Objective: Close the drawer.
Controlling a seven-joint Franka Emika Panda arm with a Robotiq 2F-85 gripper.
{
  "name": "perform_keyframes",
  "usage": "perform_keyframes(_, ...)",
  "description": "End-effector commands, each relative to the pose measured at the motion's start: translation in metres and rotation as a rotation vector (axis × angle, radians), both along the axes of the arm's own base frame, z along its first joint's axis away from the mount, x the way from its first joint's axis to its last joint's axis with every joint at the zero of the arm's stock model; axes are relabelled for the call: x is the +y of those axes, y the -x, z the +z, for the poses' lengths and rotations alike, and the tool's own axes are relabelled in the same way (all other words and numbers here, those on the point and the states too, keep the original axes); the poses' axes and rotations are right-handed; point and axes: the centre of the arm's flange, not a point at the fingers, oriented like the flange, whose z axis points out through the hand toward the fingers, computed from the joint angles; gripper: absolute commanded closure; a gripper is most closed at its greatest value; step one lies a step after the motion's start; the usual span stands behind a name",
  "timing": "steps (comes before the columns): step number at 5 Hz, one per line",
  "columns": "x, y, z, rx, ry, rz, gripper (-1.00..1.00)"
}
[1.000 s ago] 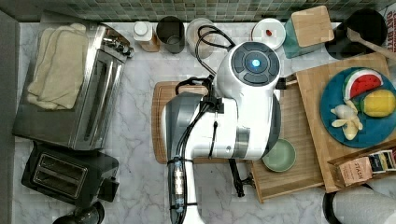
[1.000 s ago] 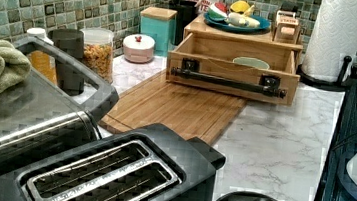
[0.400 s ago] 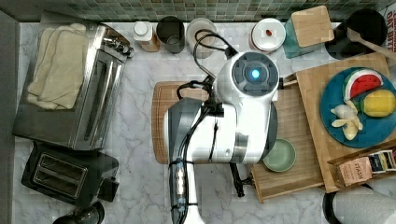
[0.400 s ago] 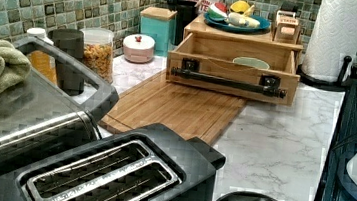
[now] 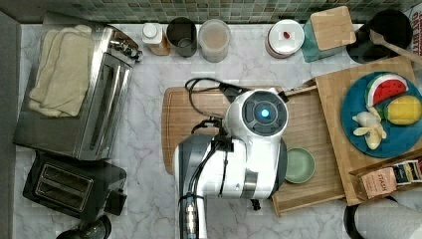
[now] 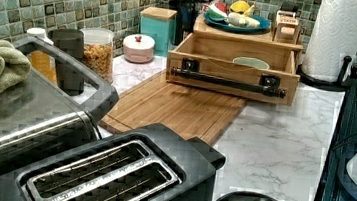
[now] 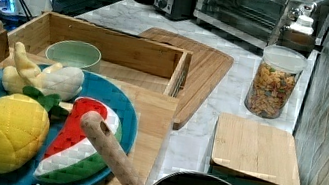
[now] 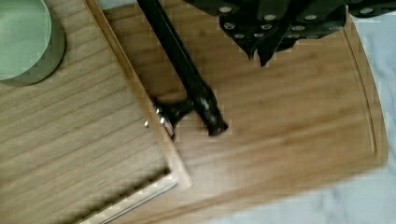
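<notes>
Right now the drawer stands pulled out over the cutting board, its black handle facing you. Your arm has turned and come down a little since a second ago, so the push looks near. The gripper is nearly closed. Inside sits a green bowl.

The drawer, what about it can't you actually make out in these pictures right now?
- Top view: the arm covers the drawer's front wall and handle.
- Wrist view: the gripper is cut off by the frame edge; the handle runs out of frame.
- Left view: the front wall hides most of the green bowl.
</notes>
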Motion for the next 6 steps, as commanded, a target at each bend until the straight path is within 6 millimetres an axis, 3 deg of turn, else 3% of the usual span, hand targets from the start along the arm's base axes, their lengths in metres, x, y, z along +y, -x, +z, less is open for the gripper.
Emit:
perform_keyframes(1,0.077,0.061,-0.045,-0.097,0.103,0.415,1.0)
perform_keyframes(3,0.058,0.087,-0.087,-0.038,0.153,0.575,1.0)
perform_keyframes(6,0.011,0.096,-0.13,-0.037,0.171,0.621,1.0)
